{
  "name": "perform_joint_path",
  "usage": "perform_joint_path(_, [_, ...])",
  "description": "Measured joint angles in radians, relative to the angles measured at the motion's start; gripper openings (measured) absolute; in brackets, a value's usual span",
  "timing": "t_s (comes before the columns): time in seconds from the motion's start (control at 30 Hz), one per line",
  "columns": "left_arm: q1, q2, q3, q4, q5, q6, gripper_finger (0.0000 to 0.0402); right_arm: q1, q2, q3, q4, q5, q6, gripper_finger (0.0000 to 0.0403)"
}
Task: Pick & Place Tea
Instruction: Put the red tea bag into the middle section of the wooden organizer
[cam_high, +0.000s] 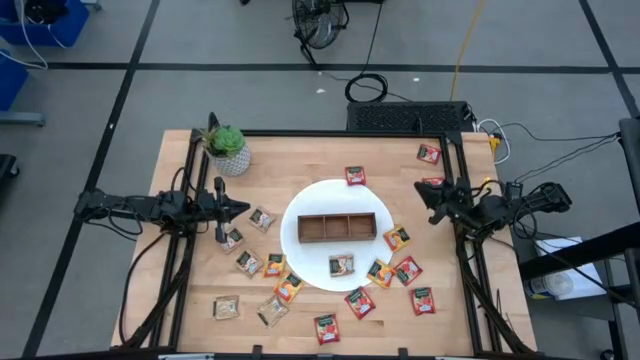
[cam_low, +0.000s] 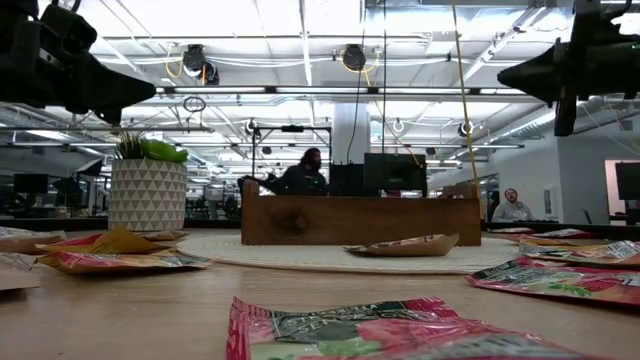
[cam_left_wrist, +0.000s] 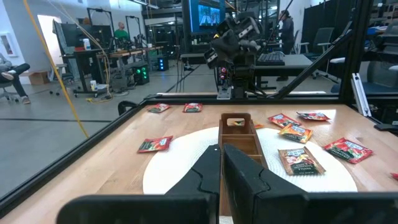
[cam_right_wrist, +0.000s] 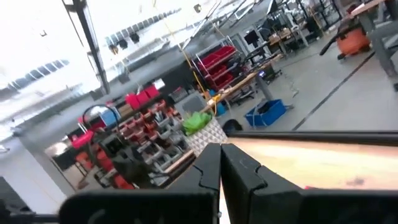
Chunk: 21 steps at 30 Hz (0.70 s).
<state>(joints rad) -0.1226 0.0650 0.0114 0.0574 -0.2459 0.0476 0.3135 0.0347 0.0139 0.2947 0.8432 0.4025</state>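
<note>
Nearest you, a red tea sachet (cam_low: 400, 335) lies low in frame; more sachets (cam_high: 360, 302) ring the white plate (cam_high: 300, 215), one beside its wooden tray (cam_high: 337, 227). Left gripper (cam_high: 243, 208) and right gripper (cam_high: 421, 189) hover closed, empty.

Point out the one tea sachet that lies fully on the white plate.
The grey-beige sachet just in front of the wooden tray. It rests wholly on the plate; the rest lie on the table or only overlap its rim.

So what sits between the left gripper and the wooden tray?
In the high view, one pale tea sachet lies on the table between the left gripper and the wooden tray, then the bare rim of the white plate.
</note>
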Motion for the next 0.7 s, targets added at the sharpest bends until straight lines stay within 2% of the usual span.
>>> perform_joint_path(0.1, [0.000, 0.000, 0.000, 0.000, 0.000, 0.000, 0.0021, -0.012, 0.021, 0.017, 0.039, 0.014, -0.198, 0.0002])
perform_joint_path(0.17, [0.000, 0.000, 0.000, 0.000, 0.000, 0.000, 0.0021, -0.012, 0.069, 0.051, 0.007, 0.003, -0.244, 0.0014])
perform_joint_path(0.23, [0.000, 0.000, 0.000, 0.000, 0.001, 0.000, 0.0021, -0.013, 0.151, 0.102, -0.091, 0.058, -0.225, 0.0038])
perform_joint_path(0.33, [0.000, 0.000, 0.000, 0.005, 0.001, 0.000, 0.0021, -0.022, 0.305, 0.244, -0.257, 0.213, -0.157, 0.0091])
perform_joint_path(0.4, [0.000, 0.000, 0.000, 0.008, 0.003, 0.000, 0.0021, -0.062, 0.426, 0.361, -0.427, 0.232, -0.055, 0.0130])
perform_joint_path(0.47, [0.000, 0.000, -0.001, 0.013, 0.007, 0.000, 0.0021, -0.134, 0.543, 0.504, -0.639, 0.128, 0.076, 0.0163])
perform_joint_path(0.57, [0.000, 0.000, -0.001, 0.019, 0.009, 0.000, 0.0021, -0.305, 0.731, 0.708, -0.933, -0.056, 0.214, 0.0196])
perform_joint_path(0.63, [0.000, 0.000, -0.001, 0.019, 0.009, 0.000, 0.0021, -0.437, 0.856, 0.807, -1.083, -0.136, 0.212, 0.0208])
perform_joint_path(0.7, [0.000, 0.000, -0.001, 0.019, 0.009, 0.000, 0.0021, -0.589, 0.962, 0.886, -1.158, -0.239, 0.144, 0.0217])
